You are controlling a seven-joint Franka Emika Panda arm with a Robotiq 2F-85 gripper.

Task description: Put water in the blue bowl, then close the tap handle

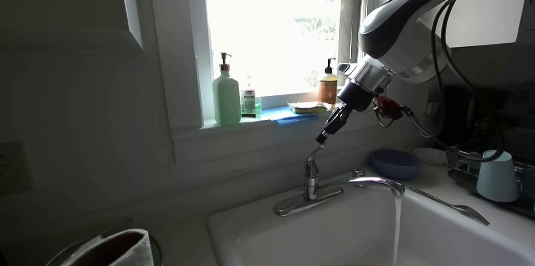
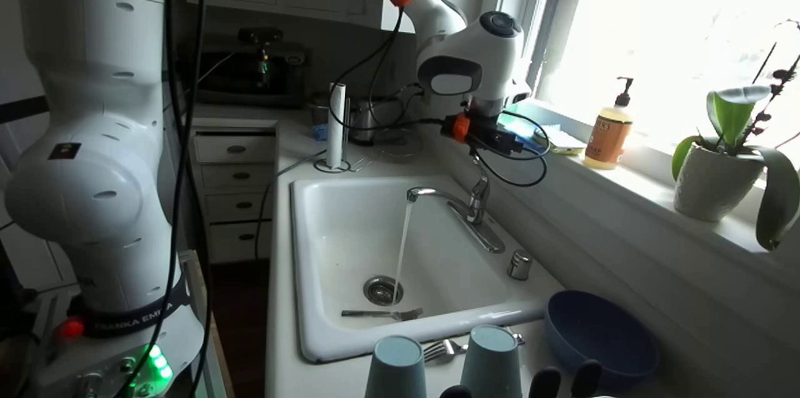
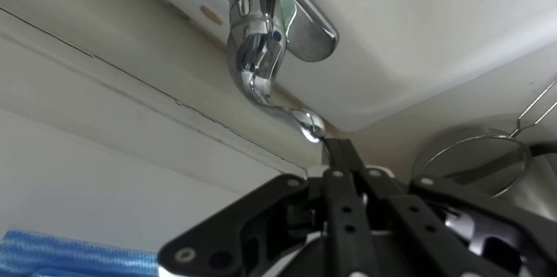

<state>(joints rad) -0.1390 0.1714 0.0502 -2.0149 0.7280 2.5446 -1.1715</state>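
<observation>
The tap handle (image 1: pixel 312 165) is a curved chrome lever on the faucet base, seen also in an exterior view (image 2: pixel 479 193) and the wrist view (image 3: pixel 257 57). My gripper (image 1: pixel 321 138) is above the handle's tip. In the wrist view its fingertips (image 3: pixel 343 143) are pressed together with nothing visible between them, right beside the handle's tip and seemingly touching it. Water (image 1: pixel 397 224) runs from the spout (image 1: pixel 378 181) into the sink; the stream (image 2: pixel 403 248) falls near the drain. The blue bowl (image 1: pixel 395 165) stands on the counter beyond the sink's corner, also in an exterior view (image 2: pixel 597 338), away from the stream.
A fork (image 2: pixel 384 313) lies in the sink (image 2: pixel 300 273). Another fork (image 1: pixel 468 211) lies on the counter beside pale mugs (image 1: pixel 497 176). Bottles (image 1: pixel 227 99) and a blue cloth (image 3: pixel 78 253) are on the windowsill. A strainer (image 3: pixel 476 159) sits past the sink.
</observation>
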